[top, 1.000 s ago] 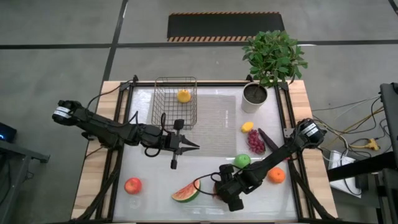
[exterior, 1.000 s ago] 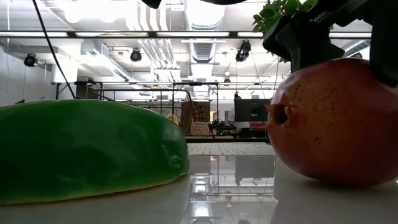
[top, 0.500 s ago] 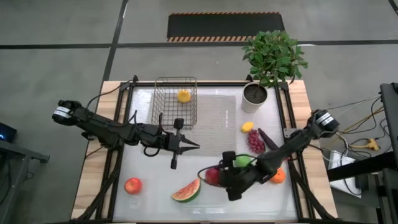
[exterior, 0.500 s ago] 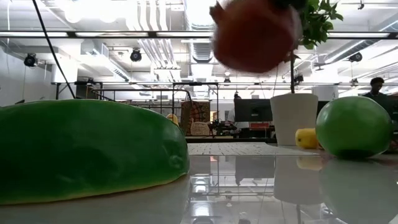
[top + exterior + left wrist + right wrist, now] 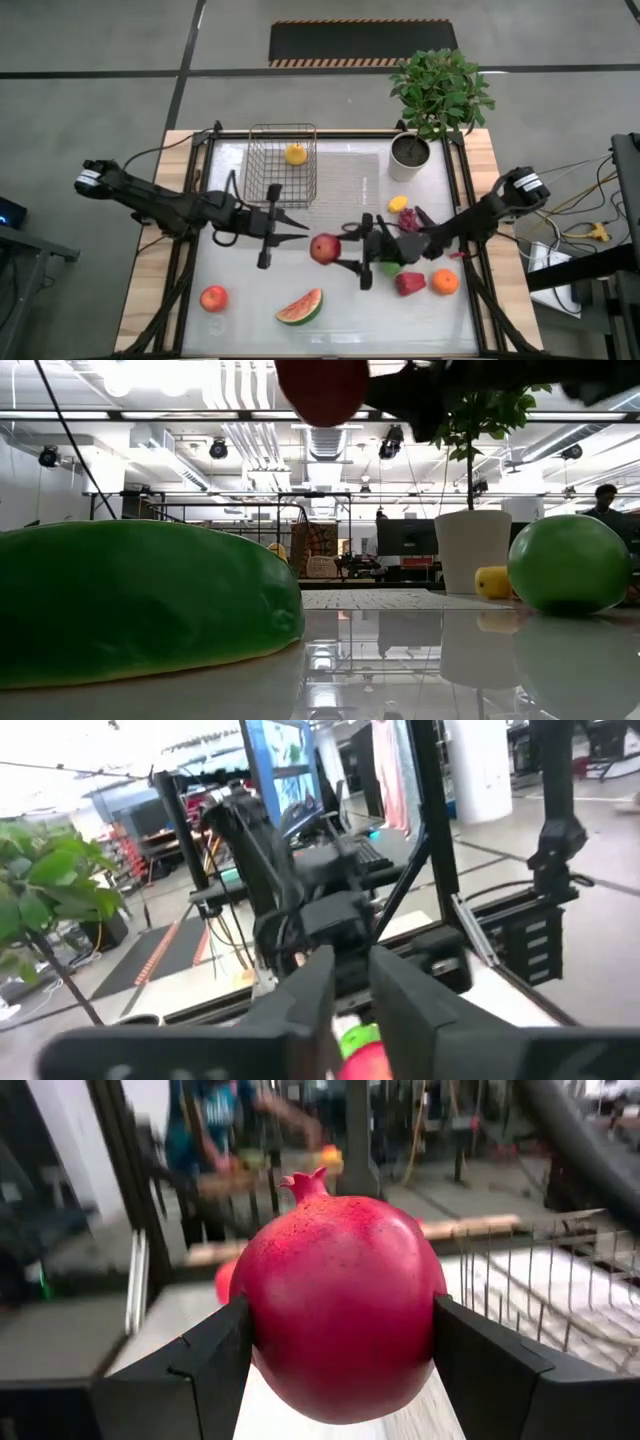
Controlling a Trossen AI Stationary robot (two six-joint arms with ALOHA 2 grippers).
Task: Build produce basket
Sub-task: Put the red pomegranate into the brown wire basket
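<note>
My right gripper point(image 5: 327, 249) is shut on a red pomegranate point(image 5: 322, 248) above the middle of the table; the fruit fills the right wrist view point(image 5: 340, 1305) and shows high in the low view point(image 5: 322, 385). My left gripper point(image 5: 303, 232) is slightly open and empty just left of the pomegranate, its fingers pointing toward the table's right edge point(image 5: 365, 990). The wire basket point(image 5: 282, 162) stands at the far left with a yellow fruit point(image 5: 295, 153) inside. A watermelon slice point(image 5: 300, 307) lies near the front edge. My right gripper pinches the pomegranate's two opposite sides point(image 5: 250, 1330) at its widest part between its two fingers point(image 5: 205, 1370). The fingers come level from the table's right. The fruit is lifted clear of the table, its crown point(image 5: 305, 1180) pointing up.
A red fruit point(image 5: 213, 298) lies front left. A green apple point(image 5: 390, 266), red pepper point(image 5: 410, 283) and orange point(image 5: 444, 282) lie under my right arm. A lemon point(image 5: 398, 203) and grapes point(image 5: 411, 222) lie farther back. A potted plant point(image 5: 409, 157) stands far right.
My right gripper has lifted the pomegranate off the table near the front edge, beside the watermelon slice, and carried it up and toward the far left, nearer the basket. My left gripper has drawn back a little toward the table's left edge.
</note>
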